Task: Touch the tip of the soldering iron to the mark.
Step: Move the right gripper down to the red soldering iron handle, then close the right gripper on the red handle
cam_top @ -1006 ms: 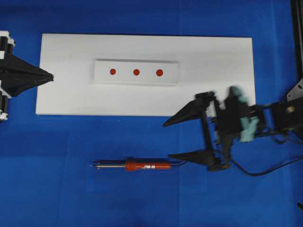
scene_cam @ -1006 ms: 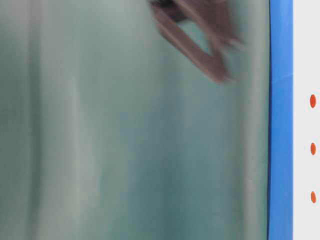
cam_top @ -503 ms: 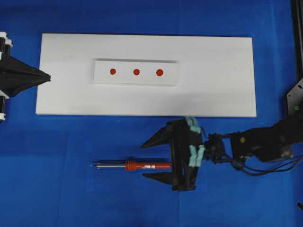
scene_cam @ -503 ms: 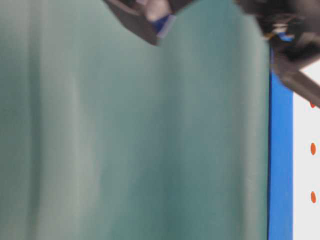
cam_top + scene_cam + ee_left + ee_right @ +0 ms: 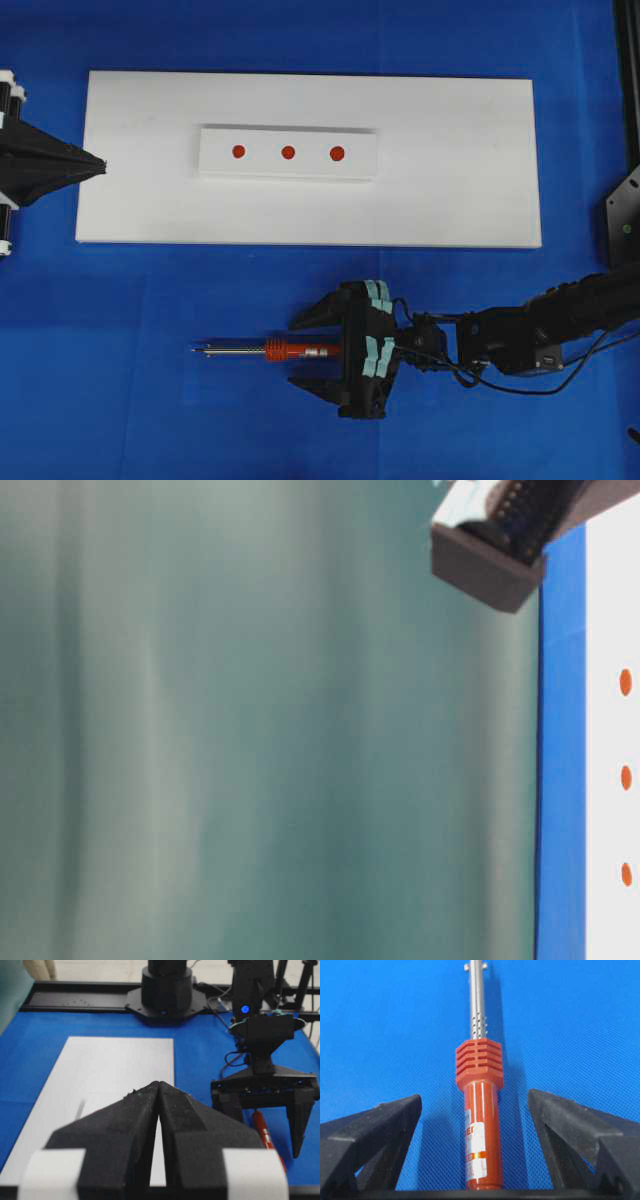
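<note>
- Slim soldering iron with red-orange handle, ribbed collar and thin silver metal shaft point(image 5: 275, 349): lies flat on the blue cloth-covered table point(image 5: 120, 400), near the front edge of the white board, shaft pointing to the left of the overhead view. The wrist view shows a label on the handle; the rear end is hidden under the gripper body.
- Right gripper, black with wedge-shaped fingers point(image 5: 308, 351): jaws stand wide apart, one finger on each side of the handle, neither touching it; nothing is held.
- Left gripper, black with wedge-shaped fingers point(image 5: 100, 166): at the left edge of the overhead view, tip at the board's left end, jaws pressed together with nothing between them.
- Large white rectangular board point(image 5: 450, 180): lies on the cloth, well apart from the iron's tip.
- Small white raised strip point(image 5: 215, 165): on the board, bearing three red round marks point(image 5: 288, 152) in a row.
</note>
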Controlling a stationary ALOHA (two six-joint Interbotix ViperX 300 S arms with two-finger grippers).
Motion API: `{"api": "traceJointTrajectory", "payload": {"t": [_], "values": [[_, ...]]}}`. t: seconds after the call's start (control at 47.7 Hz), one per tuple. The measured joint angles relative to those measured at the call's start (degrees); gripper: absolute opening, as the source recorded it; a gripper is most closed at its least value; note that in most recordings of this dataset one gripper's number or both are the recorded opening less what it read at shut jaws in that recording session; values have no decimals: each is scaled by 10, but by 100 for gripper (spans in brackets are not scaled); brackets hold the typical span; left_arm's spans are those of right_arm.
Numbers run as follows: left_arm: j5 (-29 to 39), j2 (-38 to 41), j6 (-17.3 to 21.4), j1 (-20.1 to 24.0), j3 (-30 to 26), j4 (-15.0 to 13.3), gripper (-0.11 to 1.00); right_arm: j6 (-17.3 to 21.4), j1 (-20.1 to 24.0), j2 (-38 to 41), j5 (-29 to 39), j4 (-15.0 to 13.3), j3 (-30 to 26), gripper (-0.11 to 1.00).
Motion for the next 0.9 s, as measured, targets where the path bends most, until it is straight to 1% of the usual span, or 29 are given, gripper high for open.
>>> {"api": "traceJointTrajectory", "payload": {"t": [0.147, 0.251, 0.272, 0.482, 0.566, 0.733, 0.901], "values": [[0, 0, 0, 0, 0, -1, 0, -19, 1, 0, -1, 11, 0, 30], [0, 0, 0, -1, 0, -1, 0, -30, 1, 1, -1, 12, 1, 7], [0, 0, 0, 0, 1, 0, 0, -30, 2, 0, -1, 12, 1, 6], [0, 0, 0, -1, 0, -1, 0, -33, 1, -2, 0, 12, 3, 6], [0, 0, 0, -1, 0, -1, 0, -35, 1, -14, 7, 12, 7, 6], [0, 0, 0, -1, 0, -1, 0, -50, -2, -71, 43, 12, 18, 6], [0, 0, -1, 0, 0, 0, 0, -84, -18, -160, 110, 12, 33, 6]]}}
